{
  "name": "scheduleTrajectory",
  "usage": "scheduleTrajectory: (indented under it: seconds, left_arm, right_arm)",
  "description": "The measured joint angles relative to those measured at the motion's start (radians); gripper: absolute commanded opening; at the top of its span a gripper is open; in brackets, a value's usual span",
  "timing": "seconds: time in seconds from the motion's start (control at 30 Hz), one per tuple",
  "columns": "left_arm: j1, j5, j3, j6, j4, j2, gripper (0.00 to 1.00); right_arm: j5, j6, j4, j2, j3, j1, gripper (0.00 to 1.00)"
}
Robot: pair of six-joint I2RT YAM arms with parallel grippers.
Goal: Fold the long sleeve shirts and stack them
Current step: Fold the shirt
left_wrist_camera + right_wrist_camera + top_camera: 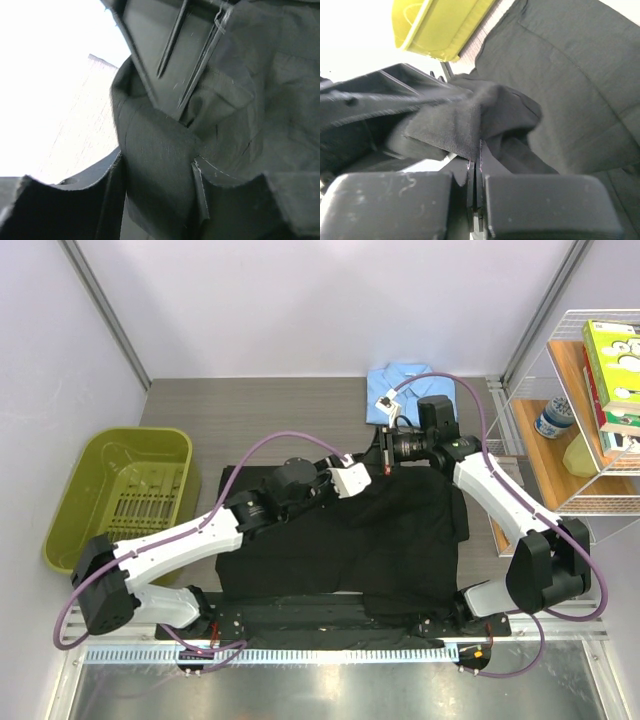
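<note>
The black shirt (pixel 340 540) lies spread across the middle of the table, its near edge hanging over the front. My left gripper (pixel 338 472) and right gripper (pixel 386 454) meet at the shirt's far edge, almost touching. The left gripper (pixel 160 200) has a thick fold of black cloth (pixel 155 150) between its part-open fingers. The right gripper (pixel 477 170) is shut on a thin edge of the black shirt (pixel 455 125), lifted high. The light blue shirt (pixel 405 390) lies folded at the back right, just beyond both grippers.
A green bin (pixel 120 495) stands at the left of the table and also shows in the right wrist view (pixel 440 25). A wire shelf (pixel 590 400) with boxes and a bottle (pixel 553 418) stands at the right edge. Purple cables loop over both arms.
</note>
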Motion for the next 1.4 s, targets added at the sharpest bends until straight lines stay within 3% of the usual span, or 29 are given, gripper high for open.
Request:
scheduleTrajectory:
  seconds: [0.07,0.23,0.33,0.4,0.5,0.57,0.73,0.9,1.0,1.07,1.1,1.2,1.23,1.3,1.4]
  left_arm:
    - [0.000,0.000,0.000,0.002,-0.035,-0.027,0.54]
    - [0.000,0.014,0.000,0.004,-0.106,-0.103,0.52]
    - [0.000,0.027,0.000,0.003,-0.122,-0.124,0.45]
    - [0.000,0.030,0.002,-0.001,-0.130,-0.121,0.34]
    - [0.000,0.031,0.018,-0.012,-0.140,-0.099,0.30]
    - [0.001,0.031,0.029,-0.026,-0.141,-0.081,0.31]
    - [0.013,0.025,0.047,-0.062,-0.148,-0.053,0.54]
    - [0.043,0.048,0.066,-0.117,-0.159,-0.046,0.59]
    - [0.054,0.061,0.066,-0.138,-0.160,-0.040,0.54]
    - [0.057,0.061,0.066,-0.138,-0.159,-0.028,0.45]
    - [0.058,0.063,0.066,-0.135,-0.160,-0.021,0.28]
    - [0.060,0.089,0.068,-0.106,-0.171,-0.013,0.00]
    - [0.060,0.107,0.077,-0.089,-0.187,-0.014,0.00]
    - [0.063,0.158,0.103,-0.052,-0.231,-0.019,0.00]
    - [0.065,0.248,0.159,0.002,-0.348,-0.044,0.00]
  right_arm:
    - [0.002,-0.032,-0.019,0.000,0.000,-0.002,0.01]
    - [0.003,-0.094,-0.068,-0.003,0.000,-0.006,0.01]
    - [0.003,-0.120,-0.085,-0.005,0.000,-0.007,0.01]
    - [0.002,-0.131,-0.095,-0.005,0.000,-0.006,0.01]
    - [-0.002,-0.154,-0.108,-0.007,0.000,-0.006,0.01]
    - [-0.006,-0.174,-0.119,-0.015,0.000,-0.006,0.01]
    - [-0.012,-0.278,-0.178,-0.064,0.000,-0.003,0.01]
    - [-0.019,-0.372,-0.238,-0.097,0.000,0.006,0.01]
    - [-0.023,-0.409,-0.262,-0.101,0.000,0.011,0.01]
    - [-0.024,-0.428,-0.278,-0.101,0.000,0.013,0.01]
    - [-0.025,-0.438,-0.287,-0.101,0.000,0.013,0.01]
    - [-0.023,-0.461,-0.307,-0.101,0.000,0.013,0.03]
    - [-0.019,-0.468,-0.311,-0.101,0.000,0.013,0.10]
    - [-0.010,-0.481,-0.322,-0.101,0.001,0.014,0.13]
    - [0.008,-0.504,-0.344,-0.101,0.001,0.014,0.46]
